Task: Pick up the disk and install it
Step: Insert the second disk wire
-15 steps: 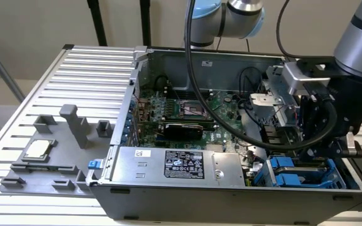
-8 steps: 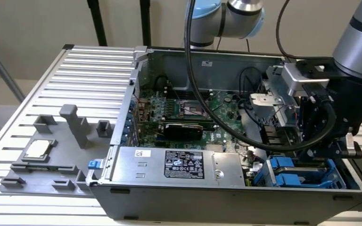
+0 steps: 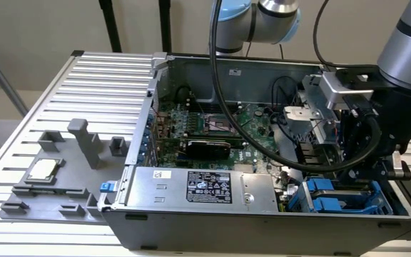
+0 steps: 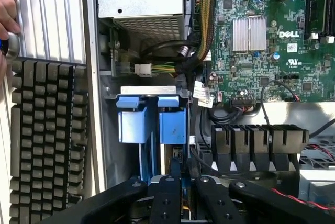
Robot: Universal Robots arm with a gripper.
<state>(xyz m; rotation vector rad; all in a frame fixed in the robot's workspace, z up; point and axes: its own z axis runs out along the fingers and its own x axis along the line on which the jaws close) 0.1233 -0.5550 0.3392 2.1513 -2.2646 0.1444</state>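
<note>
A grey tray (image 3: 45, 193) lies at the exterior view's left. The computer case (image 3: 191, 225) stands open. The disk (image 4: 152, 122) sits in its bay at the case's front corner. The gripper (image 4: 180, 174) hangs closely above it; whether it grips cannot be told.

Arm bent low at the exterior view's right; gripper (image 4: 180, 179) fingers nearly together

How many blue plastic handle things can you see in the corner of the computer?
2. In the wrist view, two blue tabs sit side by side in the drive bay beside the green motherboard: one nearer the keyboard, one nearer the motherboard. More may be hidden below.
</note>
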